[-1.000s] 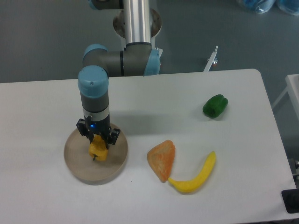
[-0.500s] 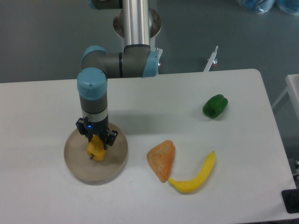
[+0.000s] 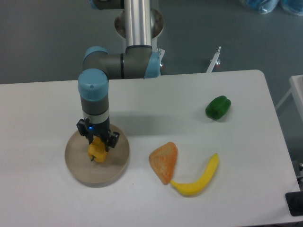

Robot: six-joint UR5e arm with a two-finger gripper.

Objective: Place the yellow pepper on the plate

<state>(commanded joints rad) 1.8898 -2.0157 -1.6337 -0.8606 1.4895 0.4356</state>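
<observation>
- The claw [image 3: 97,144] gripped the yellow pepper [image 3: 96,150] over the plate [image 3: 75,165], lower left of frame.
- Releasing while tilted (contact unclear) risked it rolling off.

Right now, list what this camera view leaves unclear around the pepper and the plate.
- Whether the yellow pepper touches the plate or hangs just above it: the steep camera angle hides any gap.
- How firmly the gripper grips it: the fingers are visible on either side of the pepper's top, but not how hard they press.
- The pepper's top: covered by the gripper.
- The plate's far rim: blocked by the arm.
</observation>
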